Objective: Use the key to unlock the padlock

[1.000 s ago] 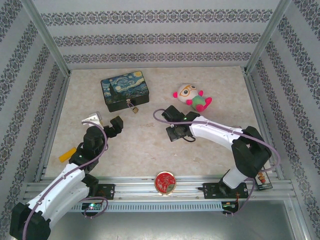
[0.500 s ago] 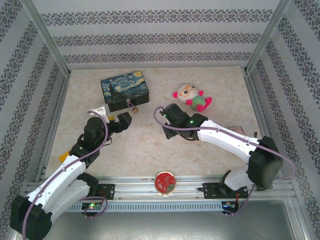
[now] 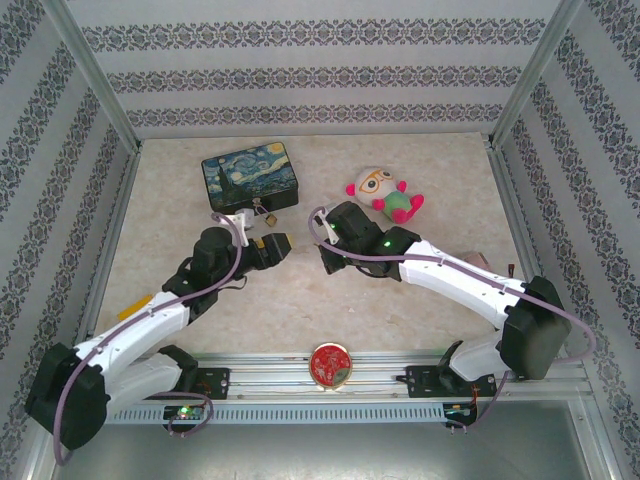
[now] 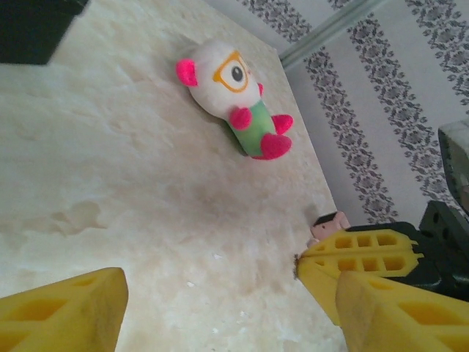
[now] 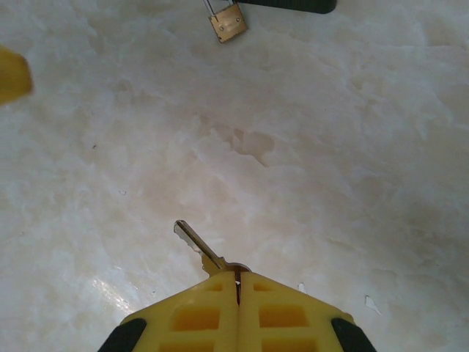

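Observation:
The tiny brass padlock (image 3: pixel 268 213) (image 5: pixel 226 22) hangs by its thin silvery shackle from the front of the dark starry-night tin box (image 3: pixel 249 181). My right gripper (image 5: pixel 237 275) (image 3: pixel 326 260) (image 4: pixel 300 260) is shut on the key (image 5: pixel 194 246), whose blade sticks out toward the upper left. It hovers well above the table, right of and nearer than the padlock and well short of it. My left gripper (image 4: pixel 231 290) (image 3: pixel 276 245) is open with nothing between its yellow fingers (image 4: pixel 66 312). It sits just below the padlock and left of the right gripper.
A plush toy (image 3: pixel 385 195) (image 4: pixel 234 95) with glasses and pink limbs lies right of the box. A red round tin (image 3: pixel 330 363) rests on the front rail. An orange object (image 3: pixel 133 310) lies by the left edge. A small pink object (image 4: pixel 330 222) sits behind the right gripper.
My left arm has swung right and forward, bringing its open gripper in below the padlock. My right gripper has shifted slightly left and back with the key.

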`<move>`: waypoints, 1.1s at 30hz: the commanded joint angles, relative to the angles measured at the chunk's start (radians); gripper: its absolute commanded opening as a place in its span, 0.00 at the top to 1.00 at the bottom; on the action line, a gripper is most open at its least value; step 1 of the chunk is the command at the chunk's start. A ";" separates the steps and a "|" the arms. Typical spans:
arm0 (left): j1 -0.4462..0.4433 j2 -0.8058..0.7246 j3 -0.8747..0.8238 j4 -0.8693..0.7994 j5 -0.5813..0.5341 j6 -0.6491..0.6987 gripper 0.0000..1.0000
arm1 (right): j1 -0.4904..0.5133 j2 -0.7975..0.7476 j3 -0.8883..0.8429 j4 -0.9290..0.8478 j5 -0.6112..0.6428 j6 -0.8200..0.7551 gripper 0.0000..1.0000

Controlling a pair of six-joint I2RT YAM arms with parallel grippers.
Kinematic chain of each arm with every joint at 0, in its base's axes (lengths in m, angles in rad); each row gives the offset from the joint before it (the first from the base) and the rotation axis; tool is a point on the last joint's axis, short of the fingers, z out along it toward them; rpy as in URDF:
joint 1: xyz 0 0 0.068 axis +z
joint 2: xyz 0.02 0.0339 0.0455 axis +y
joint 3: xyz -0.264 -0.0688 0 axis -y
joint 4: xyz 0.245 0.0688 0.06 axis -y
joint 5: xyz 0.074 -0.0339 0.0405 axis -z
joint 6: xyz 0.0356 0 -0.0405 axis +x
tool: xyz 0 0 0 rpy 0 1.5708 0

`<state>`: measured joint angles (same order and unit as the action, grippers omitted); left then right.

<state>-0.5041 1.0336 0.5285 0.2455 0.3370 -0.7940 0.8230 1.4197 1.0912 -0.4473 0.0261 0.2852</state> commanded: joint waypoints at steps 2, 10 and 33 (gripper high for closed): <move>-0.053 0.052 0.053 0.104 0.036 -0.013 0.30 | 0.011 -0.018 0.012 0.040 -0.035 0.019 1.00; -0.093 0.162 0.088 0.176 0.062 -0.023 0.43 | 0.011 -0.026 0.003 0.056 -0.051 0.029 1.00; -0.096 0.217 0.099 0.202 0.052 -0.022 0.68 | 0.011 -0.026 -0.007 0.085 -0.096 0.046 1.00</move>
<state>-0.5835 1.2449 0.5987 0.3939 0.3847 -0.8165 0.8230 1.4048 1.0901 -0.3836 -0.0509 0.3157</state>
